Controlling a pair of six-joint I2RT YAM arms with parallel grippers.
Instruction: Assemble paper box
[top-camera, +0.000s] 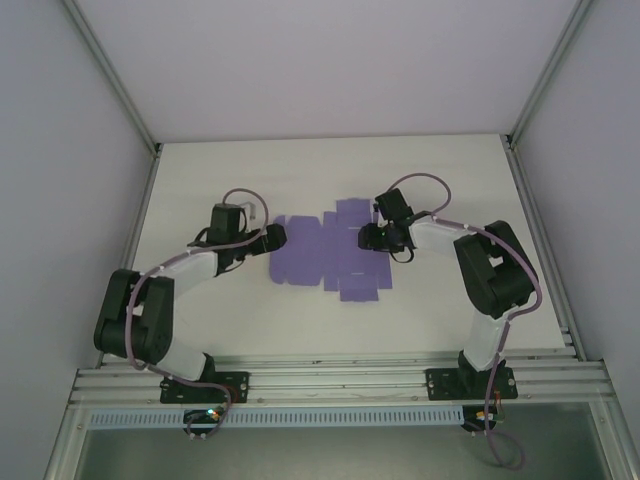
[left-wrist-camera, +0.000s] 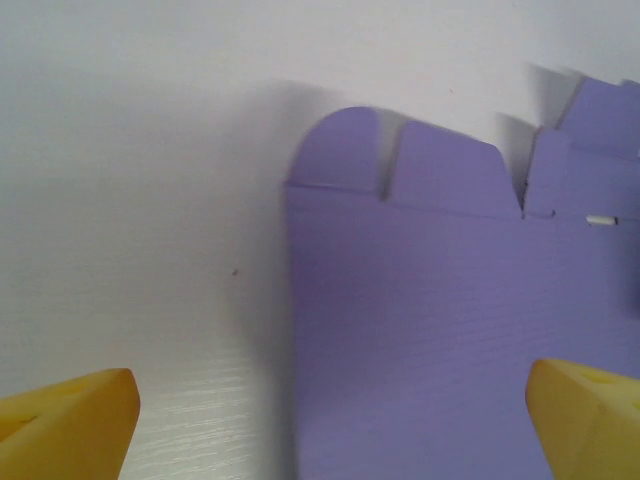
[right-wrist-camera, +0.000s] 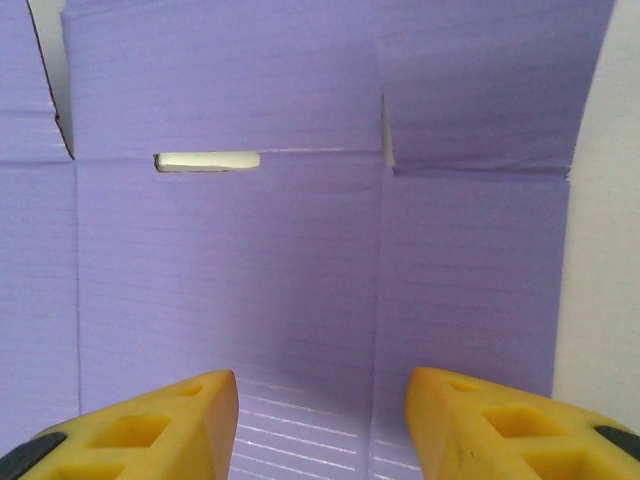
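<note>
Paper box (top-camera: 325, 255) is lying flat, unfolded mid-table (top-camera: 200, 180), left gripper (top-camera: 274, 237) and right gripper (top-camera: 366, 238) hovering at its L and R ends w/ jaws spread, gripping nothing; risk: thin sheet sliding or creasing off-score if pushed unevenly.

The paper box (right-wrist-camera: 250, 280) is showing matt lilac card with fine ribbed lines. The table (left-wrist-camera: 130, 330) is presenting a white, matt surface with faint wood grain. The fingers (right-wrist-camera: 500, 430) of the right gripper (right-wrist-camera: 322, 390) are appearing as matt yellow plastic.
</note>
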